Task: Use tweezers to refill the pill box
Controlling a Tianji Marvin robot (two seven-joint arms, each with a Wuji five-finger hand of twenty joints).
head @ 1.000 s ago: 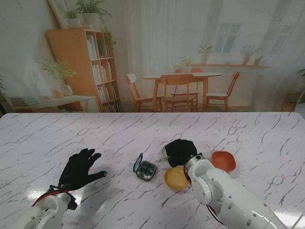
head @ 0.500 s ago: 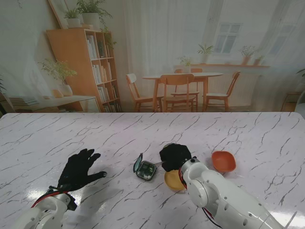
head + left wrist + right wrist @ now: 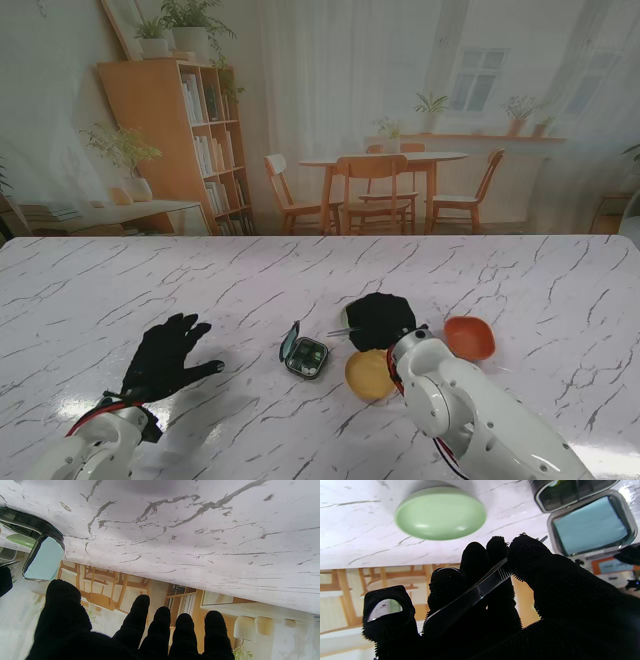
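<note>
White marble-patterned table top [image 3: 300,270], glossy, veined grey. Small dark-rimmed pill box [image 3: 306,356] is set near the middle, its pale blue-lined lid [image 3: 290,341] hinged up on the left side. A smooth round yellow dish [image 3: 366,373] and an orange dish [image 3: 469,337] are placed to its right; a glossy pale green dish [image 3: 440,513] is seen in the right wrist view, largely hidden under the hand from the stand.

Right hand [image 3: 379,318], black knit glove: thin steel tweezers [image 3: 472,593] are pinched between thumb and fingers, tips pointed towards the pill box, held just right of it above the table.

Left hand [image 3: 165,356], black-gloved: fingers spread wide, nothing held, palm down, kept well left of the box.
</note>
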